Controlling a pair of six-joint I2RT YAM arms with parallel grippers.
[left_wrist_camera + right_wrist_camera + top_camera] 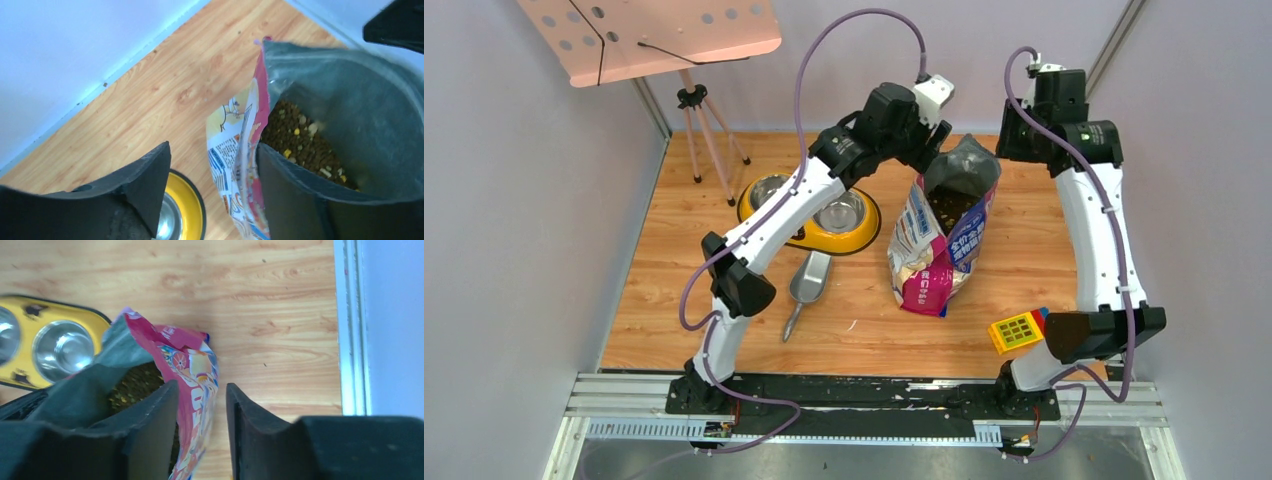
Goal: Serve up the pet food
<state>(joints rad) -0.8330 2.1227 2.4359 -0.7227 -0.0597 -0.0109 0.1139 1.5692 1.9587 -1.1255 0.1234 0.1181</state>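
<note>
White arms (pixel 774 215) with black joints and purple cables (pixel 798 90).

In the top view, part of the yellow feeder (pixel 856 243) is covered by the left arm (pixel 774 215), and the print on the bag (pixel 929 270) is too small to be read. Most of the pet food (pixel 300 145) is concealed by the bag's walls. In both wrist views the feeder is cut off by frame edges, and the bag's lower part is masked by each view's own end effector (pixel 202 395).
</note>
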